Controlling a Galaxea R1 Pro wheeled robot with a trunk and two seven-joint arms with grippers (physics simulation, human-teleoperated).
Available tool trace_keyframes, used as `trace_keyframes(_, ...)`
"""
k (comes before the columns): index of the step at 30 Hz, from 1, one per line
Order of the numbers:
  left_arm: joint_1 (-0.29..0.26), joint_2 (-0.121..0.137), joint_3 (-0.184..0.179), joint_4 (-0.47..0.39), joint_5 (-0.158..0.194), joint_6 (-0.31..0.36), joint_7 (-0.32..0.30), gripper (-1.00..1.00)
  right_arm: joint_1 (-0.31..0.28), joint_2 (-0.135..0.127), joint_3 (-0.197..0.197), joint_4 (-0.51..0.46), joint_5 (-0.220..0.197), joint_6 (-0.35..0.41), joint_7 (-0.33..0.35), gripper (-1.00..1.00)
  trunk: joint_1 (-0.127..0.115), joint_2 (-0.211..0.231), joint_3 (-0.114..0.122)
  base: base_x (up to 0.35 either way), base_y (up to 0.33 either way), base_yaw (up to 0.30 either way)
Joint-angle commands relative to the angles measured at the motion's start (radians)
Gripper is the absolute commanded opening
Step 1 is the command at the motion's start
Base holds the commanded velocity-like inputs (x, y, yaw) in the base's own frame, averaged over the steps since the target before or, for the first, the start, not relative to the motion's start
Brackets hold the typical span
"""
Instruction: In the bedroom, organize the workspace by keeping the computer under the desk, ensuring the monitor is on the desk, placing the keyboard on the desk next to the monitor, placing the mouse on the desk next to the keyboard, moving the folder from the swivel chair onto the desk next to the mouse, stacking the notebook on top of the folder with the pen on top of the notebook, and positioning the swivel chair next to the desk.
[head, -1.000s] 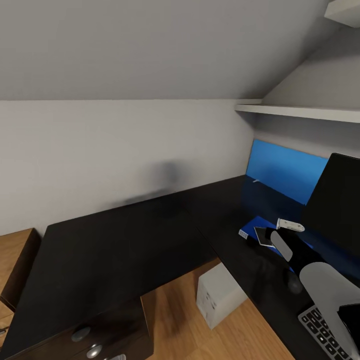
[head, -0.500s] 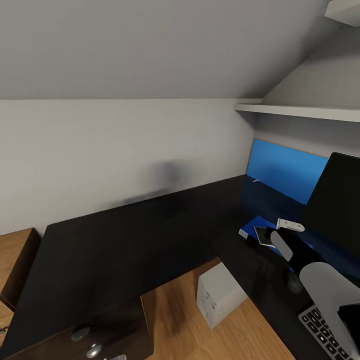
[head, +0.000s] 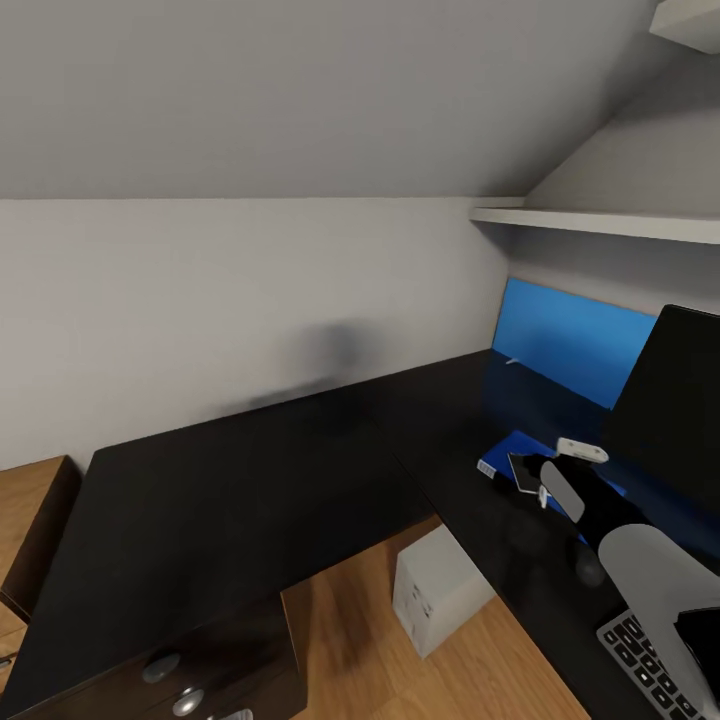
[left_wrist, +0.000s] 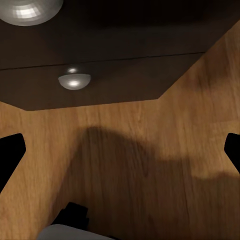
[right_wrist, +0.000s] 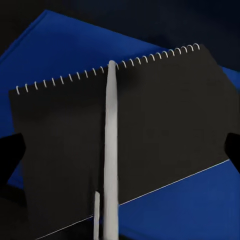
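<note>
Pen (right_wrist: 110, 150) lies across the spiral notebook (right_wrist: 165, 125) on the blue folder (right_wrist: 65, 55), at 4 o'clock on the desk (head: 250, 480); right gripper (right_wrist: 120, 155) fingers apart. Withdrawing carelessly could nudge the pen, rolling it off

The pen (head: 543, 494) has dropped onto the notebook (head: 524, 472).

One pen (right_wrist: 110, 150), one notebook (right_wrist: 150, 125), one folder (right_wrist: 60, 45), one monitor (head: 670, 390), one keyboard (head: 645, 655), one white computer (head: 435, 590), three round drawer knobs (left_wrist: 74, 80).
</note>
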Motion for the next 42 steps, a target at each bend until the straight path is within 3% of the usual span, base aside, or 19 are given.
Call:
trace_keyframes(1, -0.001, 0.002, -0.006, -0.002, 0.008, -0.002, 0.008, 1.00, -0.001, -0.001, 0.009, -0.003, -0.008, 0.005, -0.008, 1.00, 0.000, -0.001, -0.001, 0.000, 0.000, 0.000)
trace_keyframes(4, -0.001, 0.002, -0.006, -0.001, 0.008, -0.002, 0.009, 1.00, -0.001, 0.001, 0.010, -0.007, -0.008, 0.005, -0.008, 1.00, 0.000, -0.001, -0.001, 0.000, 0.000, 0.000)
trace_keyframes(7, -0.001, 0.002, -0.006, 0.001, 0.009, -0.002, 0.009, 1.00, 0.000, 0.005, 0.011, -0.077, -0.013, 0.010, -0.010, 1.00, 0.000, -0.001, -0.001, 0.000, 0.000, 0.002)
trace_keyframes(14, -0.001, 0.002, -0.006, 0.001, 0.009, -0.002, 0.010, 1.00, 0.003, 0.055, 0.018, -0.129, -0.012, 0.018, -0.016, 1.00, 0.000, -0.001, -0.001, 0.000, 0.000, 0.166)
trace_keyframes(16, -0.001, 0.002, -0.006, 0.001, 0.009, -0.002, 0.010, 1.00, 0.006, 0.065, 0.043, -0.133, -0.011, 0.019, -0.016, 1.00, 0.000, -0.001, -0.001, 0.000, 0.000, 0.243)
trace_keyframes(20, -0.001, 0.002, -0.006, 0.001, 0.009, -0.002, 0.010, 1.00, 0.008, 0.083, 0.150, -0.136, -0.014, 0.019, -0.015, 1.00, 0.000, -0.001, -0.001, 0.000, 0.000, 0.211)
trace_keyframes(25, -0.001, 0.002, -0.006, 0.001, 0.009, -0.002, 0.010, 1.00, 0.028, 0.118, 0.184, -0.148, -0.012, 0.019, -0.015, 1.00, 0.000, -0.001, -0.001, 0.000, 0.000, 0.038)
trace_keyframes(31, -0.001, 0.002, -0.006, 0.003, 0.009, -0.002, 0.012, 1.00, 0.076, 0.128, 0.335, -0.253, -0.013, 0.015, -0.022, 1.00, 0.000, -0.001, -0.001, 0.000, 0.000, 0.004)
trace_keyframes(36, -0.001, 0.002, -0.006, 0.003, 0.009, -0.002, 0.013, 1.00, 0.088, 0.129, 0.368, -0.293, -0.027, 0.018, -0.028, 1.00, 0.000, -0.001, -0.001, 0.000, 0.000, 0.000)
trace_keyframes(42, -0.001, 0.002, -0.006, 0.003, 0.009, -0.002, 0.013, 1.00, 0.092, 0.130, 0.378, -0.334, -0.053, 0.018, -0.030, 1.00, 0.000, -0.001, -0.001, 0.000, 0.000, 0.000)
